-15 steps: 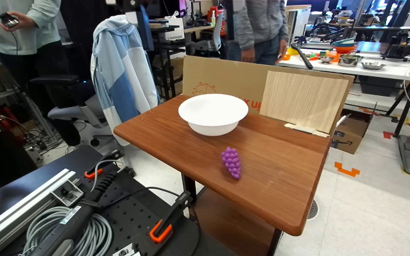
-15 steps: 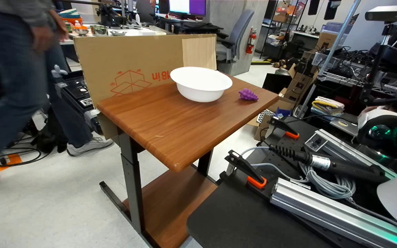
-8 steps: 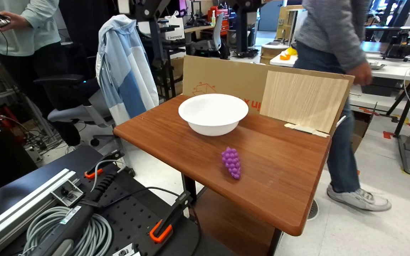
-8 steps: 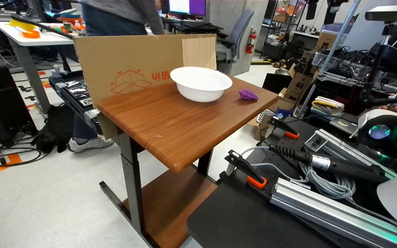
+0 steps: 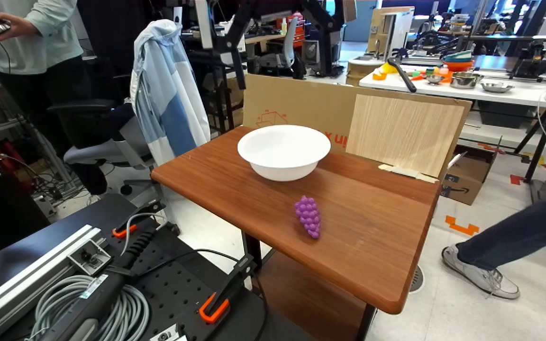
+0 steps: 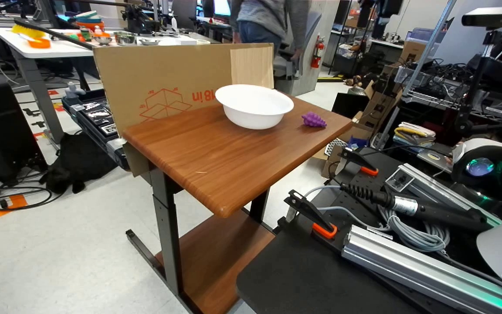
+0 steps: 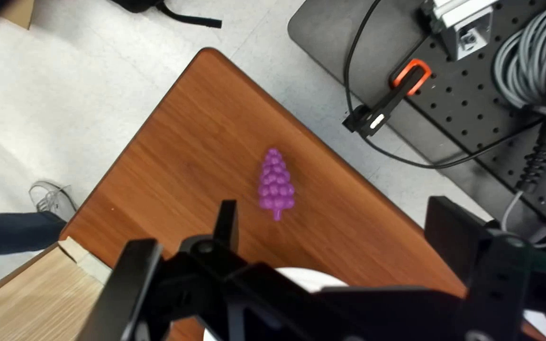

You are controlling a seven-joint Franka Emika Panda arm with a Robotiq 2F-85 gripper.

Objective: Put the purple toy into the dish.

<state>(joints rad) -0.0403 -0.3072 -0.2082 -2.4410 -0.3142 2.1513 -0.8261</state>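
- A wide, round, smooth white bowl (image 5: 284,147) stands upright on the brown wood-grain desk (image 5: 377,218).
- The small, bumpy purple toy (image 5: 308,218), shaped like a grape bunch, lies on the desk, apart from the bowl.
- The black pincer (image 5: 283,72) hangs above, gaping wide.
- In the wrist view it hides much of the bowl.
- A red-printed tan cardboard panel (image 6: 168,74) stands behind the bowl in both exterior views.

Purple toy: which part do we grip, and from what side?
I'd grip the purple toy across its middle, coming from above, jaws on its two long sides. It lies flat on the table, longer than wide, so that span is narrower. It tapers away from the stem, so the tip might slip. The white bowl stands apart, beyond the stem.
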